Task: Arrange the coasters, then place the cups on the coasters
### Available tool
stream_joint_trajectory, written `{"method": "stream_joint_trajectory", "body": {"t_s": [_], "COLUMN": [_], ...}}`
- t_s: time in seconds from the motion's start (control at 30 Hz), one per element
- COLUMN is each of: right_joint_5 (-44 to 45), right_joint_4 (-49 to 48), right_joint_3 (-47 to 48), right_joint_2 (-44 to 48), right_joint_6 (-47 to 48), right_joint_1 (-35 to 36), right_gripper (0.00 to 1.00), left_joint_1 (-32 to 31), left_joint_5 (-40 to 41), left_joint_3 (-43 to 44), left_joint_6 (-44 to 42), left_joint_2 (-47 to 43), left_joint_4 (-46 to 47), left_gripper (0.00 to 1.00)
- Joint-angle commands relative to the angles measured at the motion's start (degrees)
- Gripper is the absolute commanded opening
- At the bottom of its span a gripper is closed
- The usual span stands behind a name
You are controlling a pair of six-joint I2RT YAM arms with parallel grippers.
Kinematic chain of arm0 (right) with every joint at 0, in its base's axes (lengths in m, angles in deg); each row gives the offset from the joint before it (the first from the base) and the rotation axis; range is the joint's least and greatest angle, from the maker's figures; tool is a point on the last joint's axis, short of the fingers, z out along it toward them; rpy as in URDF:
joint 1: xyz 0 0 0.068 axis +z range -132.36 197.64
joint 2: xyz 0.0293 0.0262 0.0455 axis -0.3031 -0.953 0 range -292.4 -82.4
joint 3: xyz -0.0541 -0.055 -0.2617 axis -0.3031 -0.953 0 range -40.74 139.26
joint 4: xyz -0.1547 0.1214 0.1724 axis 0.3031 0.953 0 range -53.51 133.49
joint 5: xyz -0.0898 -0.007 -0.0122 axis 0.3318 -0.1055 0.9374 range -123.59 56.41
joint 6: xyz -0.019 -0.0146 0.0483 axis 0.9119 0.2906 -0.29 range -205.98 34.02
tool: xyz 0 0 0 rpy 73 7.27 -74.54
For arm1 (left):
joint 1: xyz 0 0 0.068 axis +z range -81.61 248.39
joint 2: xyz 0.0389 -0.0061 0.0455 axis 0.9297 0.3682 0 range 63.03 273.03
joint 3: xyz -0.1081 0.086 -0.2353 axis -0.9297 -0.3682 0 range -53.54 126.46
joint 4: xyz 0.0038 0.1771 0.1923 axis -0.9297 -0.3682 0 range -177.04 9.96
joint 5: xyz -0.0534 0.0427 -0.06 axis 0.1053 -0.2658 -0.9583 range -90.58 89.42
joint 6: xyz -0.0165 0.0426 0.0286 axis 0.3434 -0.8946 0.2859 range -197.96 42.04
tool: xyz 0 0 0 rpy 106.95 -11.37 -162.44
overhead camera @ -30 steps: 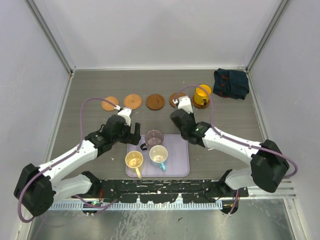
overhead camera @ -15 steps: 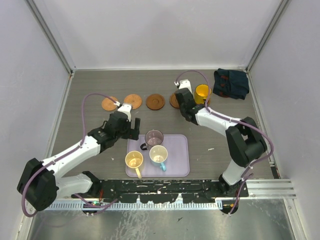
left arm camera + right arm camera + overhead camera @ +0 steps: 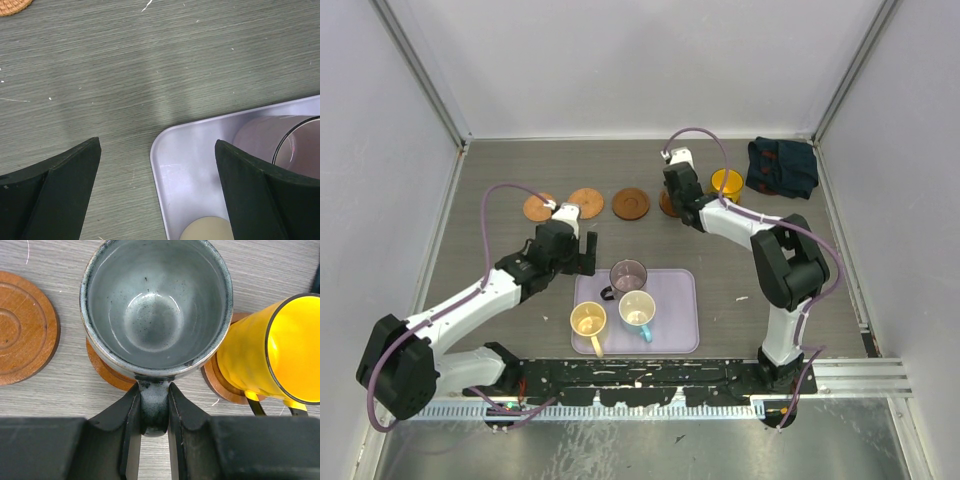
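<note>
Grey cup [image 3: 156, 305] is being held over a coaster [image 3: 107, 372] beside the yellow cup [image 3: 272, 350], the right tool [image 3: 154, 410] clamping its handle. Left tool [image 3: 157, 145] is hovering wide apart above the tray [image 3: 180, 165] corner.

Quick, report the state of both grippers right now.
Left gripper: open, holding nothing.
Right gripper: closed on the handle of the grey mug.

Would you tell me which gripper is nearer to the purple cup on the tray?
Left. The left gripper hovers open beside the purple cup, at the corner of the tray. The right gripper is far off at the coasters, shut on the handle of the grey-green cup.
</note>
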Motion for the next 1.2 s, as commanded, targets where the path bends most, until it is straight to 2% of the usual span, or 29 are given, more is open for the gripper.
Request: {"method": "stream_joint_trajectory", "body": {"t_s": [0.0,1.17], "right_joint_5": [0.7,-1.3], "right_joint_4": [-5.8,-1.4], "right_joint_3": [4.7,5.4], "right_joint_2": [1.4,-0.7], "right_joint_6": [0.0,-4.0], "right_joint_1": [0.2,0.1], "right_gripper": [0.01,0.01], "left_joint_1": [0.4,0.5], "left_joint_5": [0.9,0.1], "left_joint_3": [1.3,0.7], "left_joint_6": [1.1,1.7], "left_joint_2": [-1.8,-0.7], "left_joint_4": [2.1,1.6], "left_gripper": [0.98,0.98]}}
